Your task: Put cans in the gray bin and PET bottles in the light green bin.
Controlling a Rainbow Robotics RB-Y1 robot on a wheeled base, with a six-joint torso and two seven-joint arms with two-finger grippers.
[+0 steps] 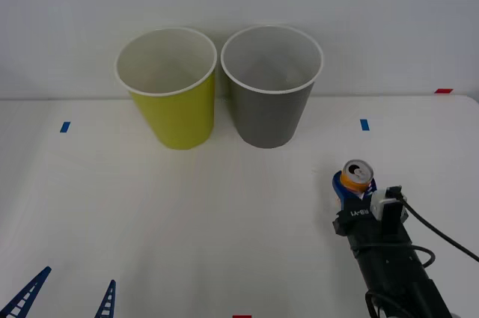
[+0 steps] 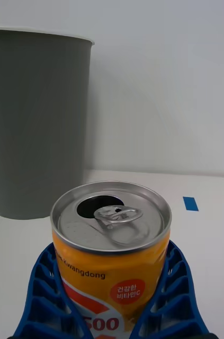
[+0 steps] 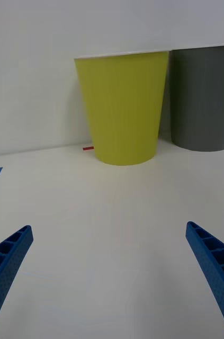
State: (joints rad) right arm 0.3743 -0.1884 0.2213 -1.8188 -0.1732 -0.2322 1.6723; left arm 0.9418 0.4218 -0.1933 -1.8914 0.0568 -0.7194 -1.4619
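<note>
White bench (image 1: pixel 224 213) carries two tall tapered round bins at its far edge, side by side, rims almost touching: one yellow-green bin with a white rim (image 1: pixel 174 108) on your left and one dark gray bin with a white rim (image 1: pixel 269 105) on your right. You have one slim orange-and-white drink can with a silver top (image 1: pixel 356 176), upright, its pull tab lifted over an open mouth. It sits near the bench's right edge, nearer you than the gray bin. Your right gripper (image 1: pixel 353 185) has its blue ribbed fingers (image 2: pixel 40 296) closed against the can's sides. Your left gripper (image 1: pixel 67 295) waits at the near left corner, fingers (image 3: pixel 6 259) spread wide and holding nothing.
</note>
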